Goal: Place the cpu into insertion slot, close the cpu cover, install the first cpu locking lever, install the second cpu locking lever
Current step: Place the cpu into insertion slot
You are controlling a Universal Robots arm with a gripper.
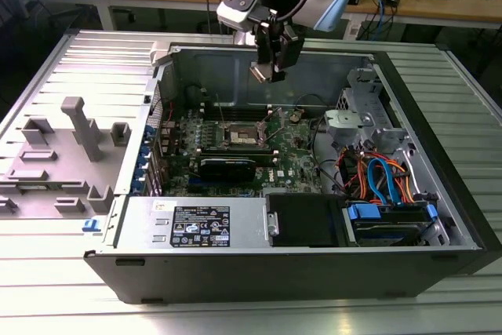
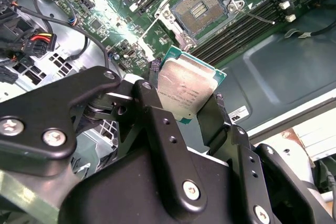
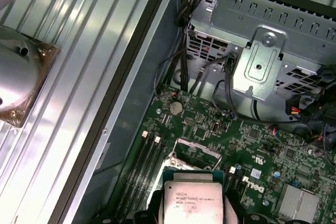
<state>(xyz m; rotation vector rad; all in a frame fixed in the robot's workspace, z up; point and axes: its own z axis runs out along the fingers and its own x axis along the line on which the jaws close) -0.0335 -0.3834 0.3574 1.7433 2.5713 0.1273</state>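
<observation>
Holding the cpu (image 2: 189, 80) by two opposite edges, your claw (image 2: 182, 99) was closed only as far as the chip's width, with one black finger (image 2: 149, 98) on each side and the silver-grey lid left bare between them.

That grip suited the part, by my reading. The chip is light and stiff, but its thin green edges give the pads little to bite on, and the contact face underneath is delicate. You would want the hold on the green rim and never on either flat face.

Your arm reached down from above the open computer case (image 1: 314, 268), wrist turned so the claw (image 1: 271, 72) pointed into the bay, well clear of the motherboard (image 1: 290, 162).

The insertion slot (image 2: 202, 9) lay below the fingertips, well apart from them, its dark centre uncovered and bare. Long memory slots (image 2: 247, 30) ran just beside it.

In the first wrist view the cpu (image 3: 191, 200) hung directly in front of the claw, with a silver frame (image 3: 194, 148) beyond it. This was probably the cpu cover swung up, though the chip hid too much of it to be sure.
</observation>
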